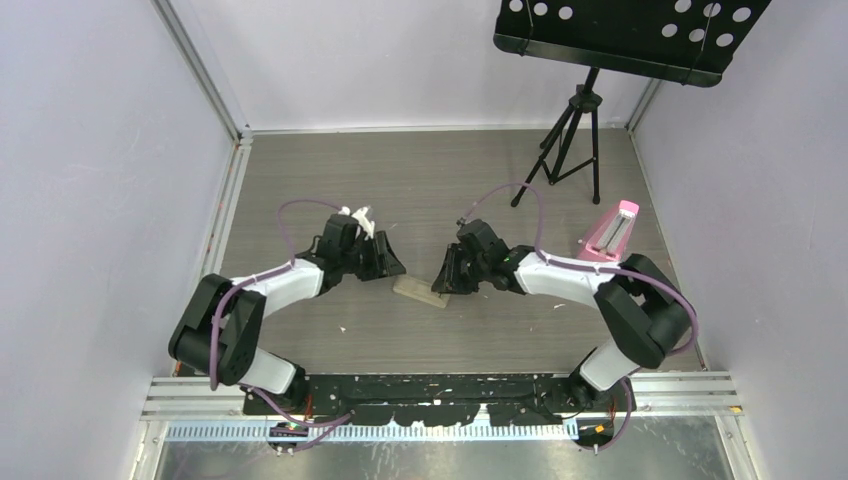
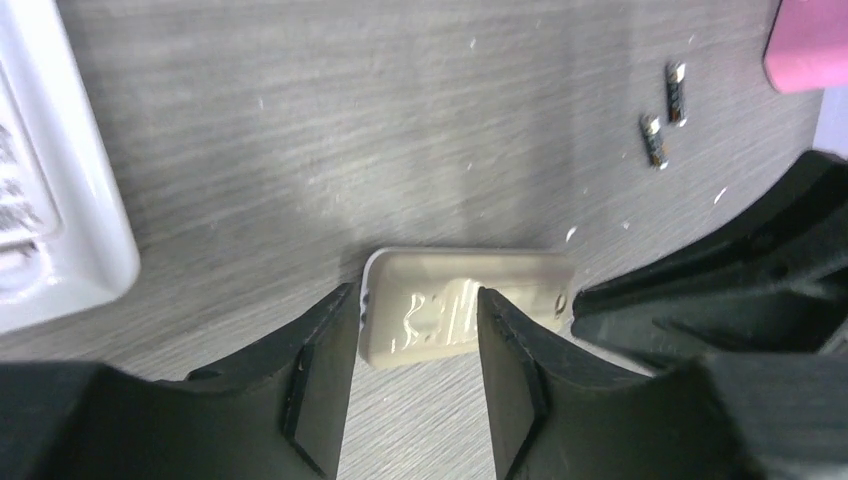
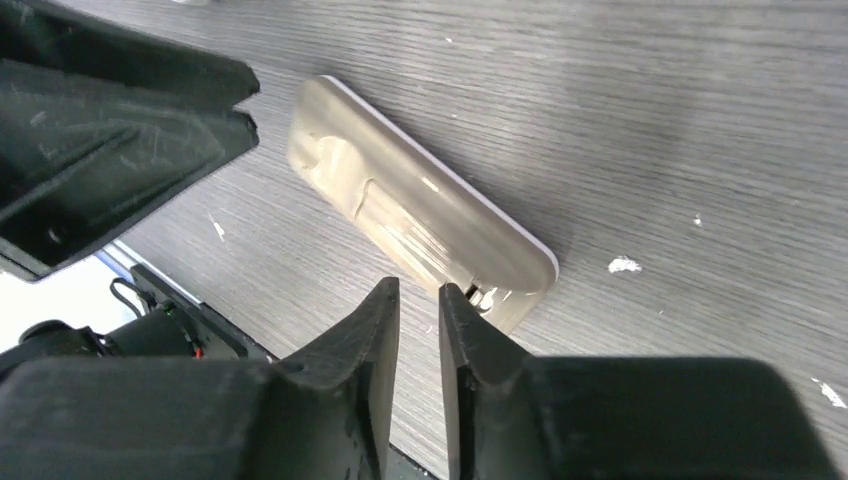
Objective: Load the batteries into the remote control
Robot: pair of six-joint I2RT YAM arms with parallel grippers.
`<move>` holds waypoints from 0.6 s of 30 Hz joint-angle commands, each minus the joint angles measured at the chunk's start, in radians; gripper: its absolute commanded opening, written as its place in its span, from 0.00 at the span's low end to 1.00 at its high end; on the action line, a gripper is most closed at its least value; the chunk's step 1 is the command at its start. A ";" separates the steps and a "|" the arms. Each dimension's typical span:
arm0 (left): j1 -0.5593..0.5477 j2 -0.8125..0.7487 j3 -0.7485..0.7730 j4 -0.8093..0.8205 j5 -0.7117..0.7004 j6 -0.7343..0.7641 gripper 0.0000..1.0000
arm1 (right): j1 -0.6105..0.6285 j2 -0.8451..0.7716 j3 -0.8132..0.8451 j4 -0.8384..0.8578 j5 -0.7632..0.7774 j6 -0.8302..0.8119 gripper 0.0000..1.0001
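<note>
Remote control (image 1: 420, 291) lies tan face up on the desk (image 1: 400, 180). The left end effector (image 2: 418, 300), half open, hovers just off its 10 o'clock end. The right end effector (image 3: 420, 290), nearly closed, has its tips at the 3 o'clock end; whether it grips is unclear. 2 batteries (image 2: 652, 140) lie near the pink wedge (image 2: 810, 40).

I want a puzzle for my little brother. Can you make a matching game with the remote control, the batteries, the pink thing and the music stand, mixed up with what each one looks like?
Things:
1. remote control
2. batteries
3. pink wedge
4. music stand

Looks:
a. black, with round holes, on a tripod
b. pink, with a white end
c. lying flat, beige side up
d. tiny, dark with metal ends, two lying loose side by side

Right pairs: 1-c, 2-d, 3-b, 4-a
</note>
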 commanded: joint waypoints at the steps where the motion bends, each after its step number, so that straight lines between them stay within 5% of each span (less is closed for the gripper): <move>1: 0.004 -0.075 0.107 -0.094 -0.136 0.046 0.55 | 0.021 -0.119 0.021 -0.010 0.071 -0.182 0.38; 5: 0.005 -0.130 0.166 -0.226 -0.292 0.080 0.83 | 0.069 -0.159 0.025 -0.028 0.167 -0.359 0.53; 7: 0.006 -0.164 0.181 -0.278 -0.400 0.088 0.97 | 0.122 -0.157 0.032 -0.033 0.264 -0.453 0.74; 9: 0.006 -0.202 0.192 -0.334 -0.515 0.071 1.00 | 0.201 -0.123 0.082 -0.101 0.411 -0.540 0.81; 12: 0.012 -0.232 0.191 -0.371 -0.607 0.077 1.00 | 0.279 -0.005 0.174 -0.195 0.547 -0.609 0.79; 18: 0.051 -0.253 0.148 -0.390 -0.580 0.060 1.00 | 0.303 0.111 0.209 -0.137 0.514 -0.702 0.76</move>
